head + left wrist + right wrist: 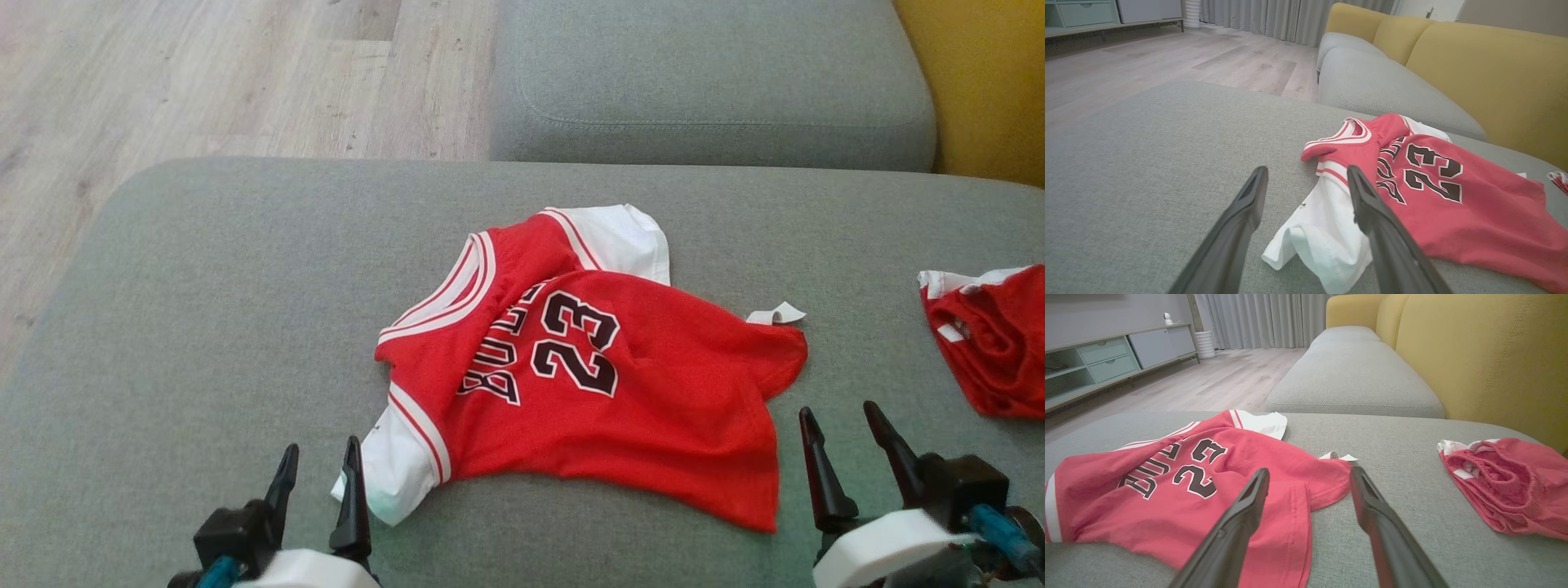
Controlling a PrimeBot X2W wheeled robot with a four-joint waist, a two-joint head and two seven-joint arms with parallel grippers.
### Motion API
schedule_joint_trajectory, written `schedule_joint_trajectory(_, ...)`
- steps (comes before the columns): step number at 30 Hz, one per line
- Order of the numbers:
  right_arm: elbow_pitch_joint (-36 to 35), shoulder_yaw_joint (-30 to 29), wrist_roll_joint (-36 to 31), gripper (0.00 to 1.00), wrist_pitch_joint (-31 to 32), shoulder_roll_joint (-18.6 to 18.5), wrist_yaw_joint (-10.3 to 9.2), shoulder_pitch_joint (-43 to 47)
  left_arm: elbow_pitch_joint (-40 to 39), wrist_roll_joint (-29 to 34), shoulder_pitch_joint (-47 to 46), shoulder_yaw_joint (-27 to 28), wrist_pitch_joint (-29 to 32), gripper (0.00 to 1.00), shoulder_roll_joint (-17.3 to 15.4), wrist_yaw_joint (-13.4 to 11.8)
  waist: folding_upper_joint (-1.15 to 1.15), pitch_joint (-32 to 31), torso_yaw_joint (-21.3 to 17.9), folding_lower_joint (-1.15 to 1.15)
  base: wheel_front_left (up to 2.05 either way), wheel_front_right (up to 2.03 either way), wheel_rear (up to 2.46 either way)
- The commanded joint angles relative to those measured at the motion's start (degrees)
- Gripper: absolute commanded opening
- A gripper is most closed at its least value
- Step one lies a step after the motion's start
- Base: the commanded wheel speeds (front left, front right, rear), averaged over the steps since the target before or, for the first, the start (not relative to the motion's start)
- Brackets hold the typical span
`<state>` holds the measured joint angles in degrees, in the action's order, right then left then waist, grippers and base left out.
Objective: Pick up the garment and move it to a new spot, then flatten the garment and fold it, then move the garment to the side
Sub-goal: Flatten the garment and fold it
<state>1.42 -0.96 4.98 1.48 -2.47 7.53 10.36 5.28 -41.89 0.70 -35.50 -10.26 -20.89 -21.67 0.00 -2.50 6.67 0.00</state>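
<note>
Grippers both spread wide, nothing between the fingers. Left gripper (321,445) at seven o'clock of head view, tips toward twelve, over broad grey fabric cushion (204,327). Just beside it at three o'clock, white short sleeve (392,482) of red basketball jersey with black "23" (653,392); contact between sleeve and nearer finger impossible to tell. Right gripper (838,408) at five o'clock, tips toward twelve, jersey's lower hem just beside it at nine o'clock.

Jersey spread at centre of cushion, numbered side up, rumpled, striped neckline toward ten o'clock, hem toward four, other white sleeve at twelve. Small white label (775,314) flat on cushion at jersey's two o'clock edge, touching or barely apart.

Further out, at three o'clock of head view, crumpled second red garment with white trim (992,343), on same cushion, well apart from jersey. Beyond cushion at twelve to one, separate grey seat cushion (710,82); mustard-yellow backrest (980,82) in one o'clock corner; pale wood floor (204,73) at eleven.
</note>
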Motion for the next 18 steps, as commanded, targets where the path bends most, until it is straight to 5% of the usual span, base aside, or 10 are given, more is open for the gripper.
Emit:
schedule_joint_trajectory(1, -1.8, 1.5, 0.2, 1.0, -1.0, -0.4, -0.04, -1.6, -1.5, -0.3, -1.9, 1.9, -0.7, 1.0, -0.4, 0.1, 0.0, 0.0, 0.0, 0.0, 0.0, 0.0, 0.0)
schedule_joint_trajectory(18, 1.1, 1.7, 0.5, 1.0, -0.7, -0.4, -0.04, -1.1, -1.9, 0.0, -2.0, 1.5, -0.5, 1.0, -1.0, -0.4, 0.0, 0.4, -0.3, 0.0, 0.0, 0.0, 0.0)
